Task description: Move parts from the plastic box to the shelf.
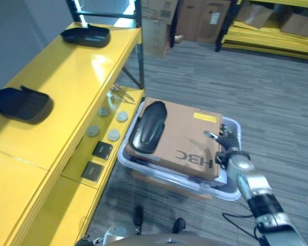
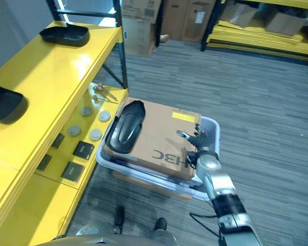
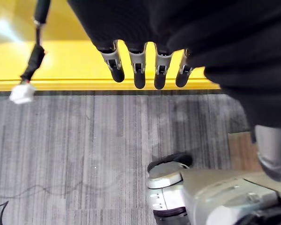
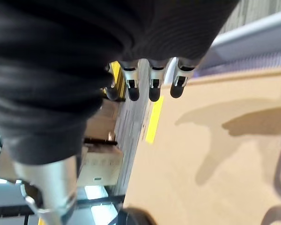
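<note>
A clear plastic box (image 1: 232, 193) stands on the floor beside the yellow shelf (image 1: 66, 77). Inside it lies a brown cardboard box (image 1: 187, 138), and a black moulded part (image 1: 149, 127) rests on that box's left end. My right hand (image 1: 227, 143) hovers over the cardboard's right edge, fingers (image 4: 152, 82) relaxed and holding nothing. Two more black parts (image 1: 85, 35) (image 1: 20, 104) sit on the shelf top. My left hand (image 3: 139, 65) hangs open near the shelf's yellow edge, above the carpet.
The lower shelf level carries round grey discs (image 1: 113, 134), dark square plates (image 1: 102, 149) and thin metal tools (image 1: 122, 94). Cardboard boxes (image 1: 159, 25) and yellow racks (image 1: 267, 31) stand at the back. A wooden board (image 1: 164, 184) lies under the plastic box.
</note>
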You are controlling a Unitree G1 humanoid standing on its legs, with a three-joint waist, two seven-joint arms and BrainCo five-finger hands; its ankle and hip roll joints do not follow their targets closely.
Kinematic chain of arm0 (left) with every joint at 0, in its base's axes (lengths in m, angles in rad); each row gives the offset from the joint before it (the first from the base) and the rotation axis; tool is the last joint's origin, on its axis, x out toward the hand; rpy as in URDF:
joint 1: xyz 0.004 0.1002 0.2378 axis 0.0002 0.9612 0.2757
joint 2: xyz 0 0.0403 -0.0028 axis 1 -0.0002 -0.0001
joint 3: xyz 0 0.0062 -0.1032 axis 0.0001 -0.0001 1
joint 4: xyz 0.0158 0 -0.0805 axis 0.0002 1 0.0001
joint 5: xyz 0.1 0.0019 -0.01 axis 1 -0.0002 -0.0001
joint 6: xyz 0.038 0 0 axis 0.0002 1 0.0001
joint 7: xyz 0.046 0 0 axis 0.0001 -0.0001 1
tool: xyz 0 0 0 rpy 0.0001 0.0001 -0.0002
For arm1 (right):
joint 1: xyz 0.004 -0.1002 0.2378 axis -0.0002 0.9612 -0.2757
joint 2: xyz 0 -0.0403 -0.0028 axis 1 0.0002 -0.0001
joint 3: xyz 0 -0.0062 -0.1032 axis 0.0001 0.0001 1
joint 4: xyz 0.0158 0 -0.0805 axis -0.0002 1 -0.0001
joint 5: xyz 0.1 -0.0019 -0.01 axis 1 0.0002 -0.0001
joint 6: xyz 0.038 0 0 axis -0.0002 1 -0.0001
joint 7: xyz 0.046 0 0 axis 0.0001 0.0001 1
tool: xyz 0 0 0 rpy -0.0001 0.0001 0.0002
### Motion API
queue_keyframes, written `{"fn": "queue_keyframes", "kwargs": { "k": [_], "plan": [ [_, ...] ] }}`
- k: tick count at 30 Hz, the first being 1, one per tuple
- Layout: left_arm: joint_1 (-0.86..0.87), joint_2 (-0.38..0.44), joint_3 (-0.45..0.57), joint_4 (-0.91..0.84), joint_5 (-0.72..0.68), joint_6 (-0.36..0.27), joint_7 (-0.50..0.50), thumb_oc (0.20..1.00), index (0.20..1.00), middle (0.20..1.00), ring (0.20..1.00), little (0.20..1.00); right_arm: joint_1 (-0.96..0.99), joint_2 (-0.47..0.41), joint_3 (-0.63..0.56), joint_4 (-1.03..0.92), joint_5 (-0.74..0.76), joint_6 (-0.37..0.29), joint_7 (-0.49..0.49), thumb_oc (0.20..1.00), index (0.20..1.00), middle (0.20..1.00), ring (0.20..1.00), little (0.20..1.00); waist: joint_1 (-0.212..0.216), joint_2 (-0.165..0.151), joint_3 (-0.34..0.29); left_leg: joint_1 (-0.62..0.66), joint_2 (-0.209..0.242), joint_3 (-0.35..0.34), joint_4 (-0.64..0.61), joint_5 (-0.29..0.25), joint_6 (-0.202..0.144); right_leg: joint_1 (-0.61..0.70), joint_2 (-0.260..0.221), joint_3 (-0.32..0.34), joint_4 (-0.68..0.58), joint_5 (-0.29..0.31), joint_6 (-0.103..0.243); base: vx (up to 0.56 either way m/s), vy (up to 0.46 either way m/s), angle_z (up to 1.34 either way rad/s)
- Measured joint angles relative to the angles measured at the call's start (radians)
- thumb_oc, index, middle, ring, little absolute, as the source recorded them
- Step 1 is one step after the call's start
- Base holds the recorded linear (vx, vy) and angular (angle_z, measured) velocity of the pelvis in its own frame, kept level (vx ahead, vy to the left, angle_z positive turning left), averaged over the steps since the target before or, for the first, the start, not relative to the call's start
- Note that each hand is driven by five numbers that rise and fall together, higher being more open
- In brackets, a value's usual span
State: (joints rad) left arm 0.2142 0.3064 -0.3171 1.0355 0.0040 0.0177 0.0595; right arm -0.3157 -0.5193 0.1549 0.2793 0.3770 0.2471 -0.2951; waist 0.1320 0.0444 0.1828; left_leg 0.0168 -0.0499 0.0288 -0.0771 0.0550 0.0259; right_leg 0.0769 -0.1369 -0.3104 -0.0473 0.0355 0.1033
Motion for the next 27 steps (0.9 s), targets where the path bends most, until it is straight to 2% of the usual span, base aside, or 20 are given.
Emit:
{"fn": "queue_keyframes", "kwargs": {
  "k": [3, 8, 13, 19, 21, 27],
  "plan": [
    [-0.006, 0.006, -0.001, 0.005, 0.0, -0.003, 0.0, 1.0, 1.0, 1.0, 1.0, 1.0, -0.115, -0.009, 0.044, 0.095, -0.059, 0.003, -0.022, 1.0, 1.0, 1.0, 1.0, 1.0, 0.035, 0.014, 0.017, -0.018, -0.006, -0.015, 0.0, 0.01, 0.0, -0.004, -0.005, -0.01, 0.0, 0.0, 0.001, -0.04, 0.064, 0.22],
    [-0.005, 0.012, -0.001, -0.002, -0.001, -0.003, -0.003, 1.0, 1.0, 1.0, 1.0, 1.0, -0.146, -0.008, 0.061, 0.225, -0.071, 0.009, -0.046, 1.0, 1.0, 1.0, 1.0, 1.0, 0.081, 0.025, 0.043, -0.034, -0.016, -0.039, 0.0, 0.007, -0.009, -0.004, -0.014, -0.038, 0.0, 0.001, 0.004, -0.02, 0.072, 0.17],
    [-0.014, 0.013, -0.001, -0.002, -0.002, -0.005, -0.01, 1.0, 1.0, 1.0, 1.0, 1.0, -0.145, -0.008, 0.07, 0.252, -0.088, 0.043, -0.057, 1.0, 1.0, 1.0, 1.0, 1.0, 0.076, 0.027, 0.064, -0.037, -0.03, -0.059, 0.0, 0.024, 0.0, -0.004, -0.025, -0.058, 0.0, 0.001, 0.007, -0.01, 0.059, 0.13],
    [-0.014, 0.013, -0.001, -0.002, -0.003, -0.027, -0.009, 1.0, 1.0, 1.0, 1.0, 1.0, -0.14, -0.007, 0.07, 0.292, -0.108, 0.043, -0.057, 1.0, 1.0, 1.0, 1.0, 1.0, 0.083, 0.026, 0.066, -0.033, -0.031, -0.059, 0.0, 0.025, 0.0, 0.004, -0.027, -0.059, -0.003, 0.002, 0.011, 0.01, 0.056, 0.01],
    [-0.014, 0.013, -0.001, -0.002, -0.003, -0.03, -0.009, 1.0, 1.0, 1.0, 1.0, 1.0, -0.138, -0.006, 0.07, 0.292, -0.107, 0.041, -0.062, 1.0, 1.0, 1.0, 1.0, 1.0, 0.083, 0.025, 0.069, -0.032, -0.032, -0.06, 0.0, 0.016, -0.013, 0.012, -0.027, -0.059, -0.007, 0.004, 0.013, 0.02, 0.06, 0.01],
    [-0.014, 0.013, -0.001, 0.001, -0.006, -0.03, -0.008, 1.0, 1.0, 1.0, 1.0, 1.0, -0.154, 0.002, 0.081, 0.291, -0.104, 0.042, -0.074, 1.0, 1.0, 1.0, 1.0, 1.0, 0.1, 0.023, 0.069, -0.031, -0.035, -0.064, 0.0, 0.021, -0.007, 0.017, -0.029, -0.064, -0.007, 0.005, 0.015, 0.03, 0.051, 0.02]
  ]
}}
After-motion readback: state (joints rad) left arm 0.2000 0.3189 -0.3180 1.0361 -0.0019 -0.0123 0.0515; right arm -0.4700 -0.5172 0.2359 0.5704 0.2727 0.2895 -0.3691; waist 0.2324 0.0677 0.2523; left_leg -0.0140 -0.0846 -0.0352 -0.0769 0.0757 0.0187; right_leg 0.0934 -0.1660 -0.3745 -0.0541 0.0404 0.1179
